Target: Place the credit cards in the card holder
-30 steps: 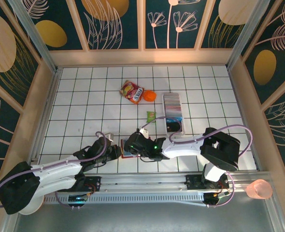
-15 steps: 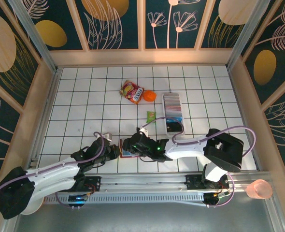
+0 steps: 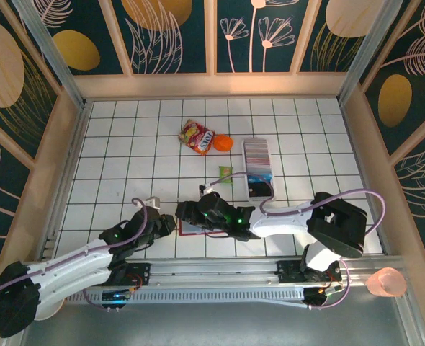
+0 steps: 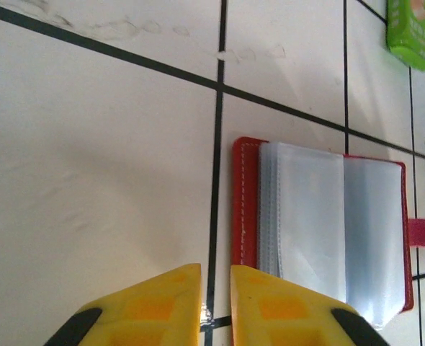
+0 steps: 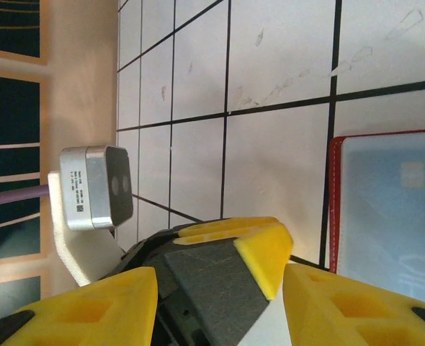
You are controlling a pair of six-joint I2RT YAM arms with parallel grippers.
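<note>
Both grippers at the open card holder point(image 4: 320, 223), near the table's point(image 3: 126, 144) front edge.
The left gripper's point(image 4: 216, 288) jaws are slightly parted and empty, just short of the red holder, which lies flat with a card showing in its bluish pocket. The right gripper's point(image 5: 220, 285) jaws gape wide, gripping nothing. Farther back, the credit cards point(image 3: 257, 155) fill a white tray point(image 3: 270, 189), with a green packet point(image 3: 226, 173) beside it.

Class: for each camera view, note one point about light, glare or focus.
Left wrist: pale sheen across the card holder; left gripper looks soft. Right wrist: right gripper soft, card holder tinted blue. Top external: even light, tiles sharp.
</note>
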